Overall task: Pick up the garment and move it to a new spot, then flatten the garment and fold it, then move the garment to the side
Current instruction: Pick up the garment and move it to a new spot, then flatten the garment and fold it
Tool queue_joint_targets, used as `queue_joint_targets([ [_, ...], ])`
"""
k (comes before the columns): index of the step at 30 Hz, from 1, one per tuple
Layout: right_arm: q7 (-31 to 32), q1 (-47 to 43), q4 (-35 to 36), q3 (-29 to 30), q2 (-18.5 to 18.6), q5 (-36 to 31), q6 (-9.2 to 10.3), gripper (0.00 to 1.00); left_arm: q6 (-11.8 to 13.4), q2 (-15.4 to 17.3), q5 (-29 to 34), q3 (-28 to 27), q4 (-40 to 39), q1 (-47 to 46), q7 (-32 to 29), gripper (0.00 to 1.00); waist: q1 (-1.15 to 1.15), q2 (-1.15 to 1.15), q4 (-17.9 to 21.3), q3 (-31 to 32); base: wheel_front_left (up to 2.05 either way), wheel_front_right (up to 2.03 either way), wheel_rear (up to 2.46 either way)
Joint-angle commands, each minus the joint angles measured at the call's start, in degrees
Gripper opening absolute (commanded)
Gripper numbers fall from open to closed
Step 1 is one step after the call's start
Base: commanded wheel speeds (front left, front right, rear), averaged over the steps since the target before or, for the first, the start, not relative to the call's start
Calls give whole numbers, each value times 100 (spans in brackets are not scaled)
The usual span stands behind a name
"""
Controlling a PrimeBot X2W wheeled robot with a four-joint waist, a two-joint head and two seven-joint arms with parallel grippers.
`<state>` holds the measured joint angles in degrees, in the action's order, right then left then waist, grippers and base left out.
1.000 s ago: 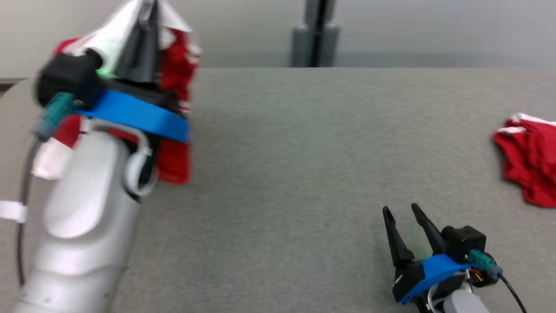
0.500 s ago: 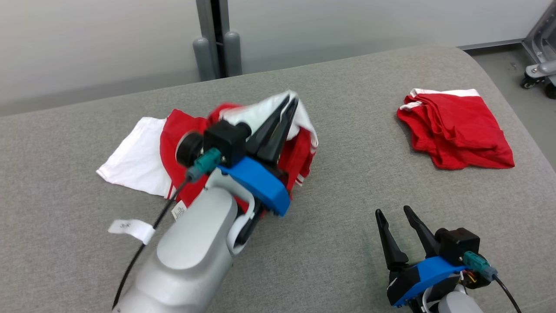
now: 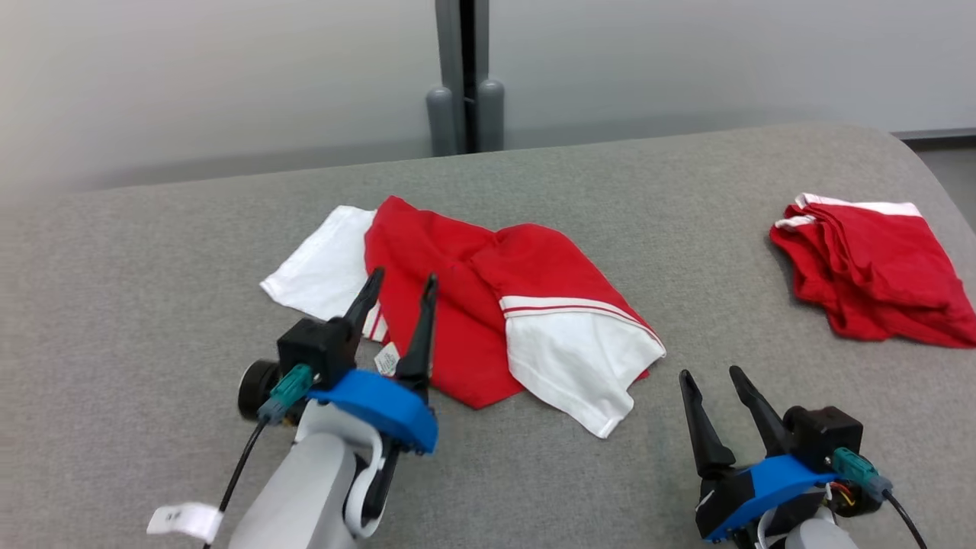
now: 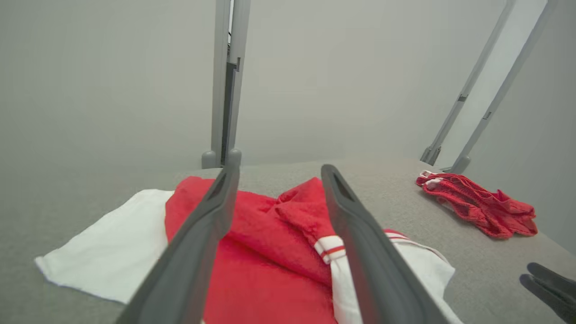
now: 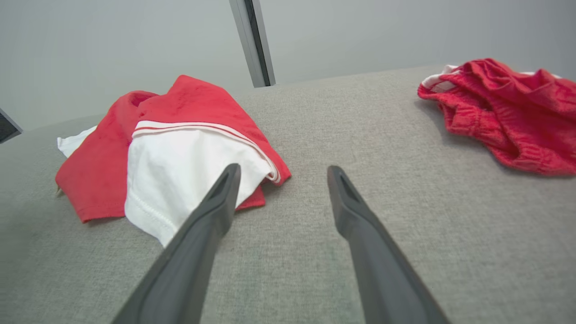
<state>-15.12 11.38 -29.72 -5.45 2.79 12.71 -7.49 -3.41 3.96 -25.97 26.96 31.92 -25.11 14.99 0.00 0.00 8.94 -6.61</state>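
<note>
A wide strip of bare table is seen between the garment and the red pile, which lie well apart. More open table is found left of the garment, and along the near edge between the left gripper and the right gripper. The far side is closed off by a wall, with a post set just behind the table edge. The garment's near left edge is overhung by the left gripper's parted fingers.
</note>
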Motion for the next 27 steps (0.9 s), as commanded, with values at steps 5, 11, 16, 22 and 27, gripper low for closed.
queue_joint_targets([
  [5,-4,-250,-32,128,22,-29,0,100,59,43,399,-716,-255,844,26,100,0,0,-315,274,0,0,0],
  [11,-3,-507,-88,141,22,-82,0,100,76,-2,949,-1459,-660,1848,25,100,0,0,-534,559,0,0,0],
  [16,-3,-696,-49,201,21,-112,0,100,84,-39,1448,-1897,-1035,2584,23,100,0,0,-669,680,0,0,0],
  [22,-3,-848,-76,206,21,-57,0,100,46,-84,1799,-2173,-1089,3029,23,100,0,0,-752,752,0,0,0],
  [27,-3,-829,-123,153,21,-40,0,100,-34,-99,1911,-2165,-1035,2898,23,100,0,0,-824,747,0,0,0],
])
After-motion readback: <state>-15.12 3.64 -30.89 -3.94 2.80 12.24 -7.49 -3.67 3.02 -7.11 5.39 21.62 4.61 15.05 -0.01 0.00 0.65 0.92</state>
